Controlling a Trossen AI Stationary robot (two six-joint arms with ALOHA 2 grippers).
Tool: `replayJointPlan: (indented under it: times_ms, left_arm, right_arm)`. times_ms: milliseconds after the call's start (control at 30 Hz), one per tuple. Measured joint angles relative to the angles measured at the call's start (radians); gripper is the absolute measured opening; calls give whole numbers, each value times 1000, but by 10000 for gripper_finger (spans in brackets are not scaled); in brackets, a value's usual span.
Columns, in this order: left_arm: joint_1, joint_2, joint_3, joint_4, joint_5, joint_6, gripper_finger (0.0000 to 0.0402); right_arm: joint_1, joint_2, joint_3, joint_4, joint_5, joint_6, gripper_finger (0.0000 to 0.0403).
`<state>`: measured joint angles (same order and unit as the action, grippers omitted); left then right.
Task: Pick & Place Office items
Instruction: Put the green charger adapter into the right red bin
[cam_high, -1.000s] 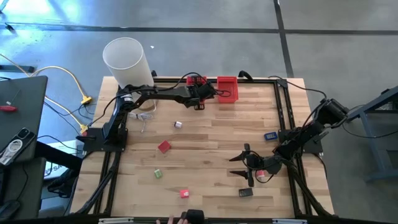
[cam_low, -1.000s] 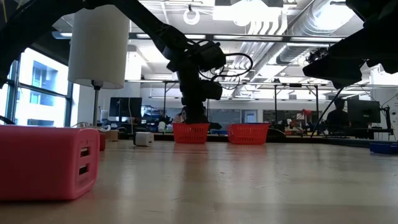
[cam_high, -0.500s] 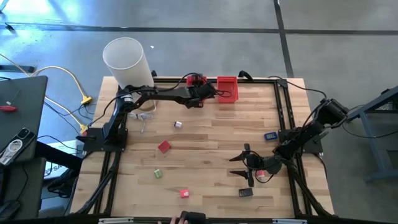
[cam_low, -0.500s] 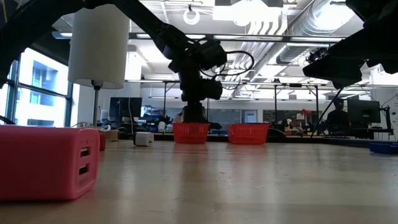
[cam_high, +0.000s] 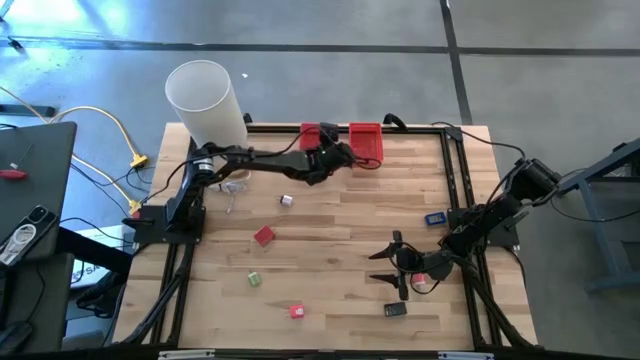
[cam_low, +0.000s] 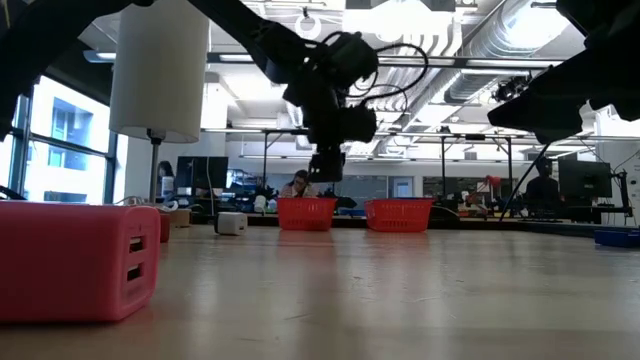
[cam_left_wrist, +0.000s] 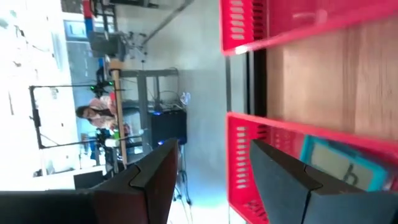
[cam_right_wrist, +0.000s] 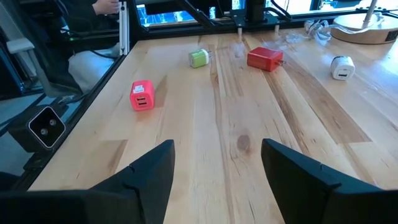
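Office items: teal piece already in left red bin, others loose on desk. Left pincer spread, empty beside bin: lift clear before swinging back

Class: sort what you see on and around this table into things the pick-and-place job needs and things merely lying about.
Job:
white charger
red block
green piece
pink charger
blue piece
black piece
red bins

Lying about:
white cylinder
yellow cable
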<state>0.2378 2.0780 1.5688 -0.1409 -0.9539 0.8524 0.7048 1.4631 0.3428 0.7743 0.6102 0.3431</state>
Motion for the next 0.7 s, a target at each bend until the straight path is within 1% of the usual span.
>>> replayJointPlan:
  times_ms: [200,333,400,533,700]
  left_arm:
    - [-33,-49,0,-17,-3,-69,191]
    - [-84,-102,0,-64,-20,-144,191]
    - [-117,-131,0,-98,-49,-200,191]
    - [-188,-184,0,-209,-56,-307,191]
    - [-272,-230,0,-355,-51,-528,191]
  right_arm:
    - [0,0,0,-2,0,2,229]
    - [0,0,0,-5,-14,4,229]
    - [0,0,0,-12,-14,4,229]
    - [0,0,0,-13,-14,4,229]
    - [0,-1,0,-9,-14,5,229]
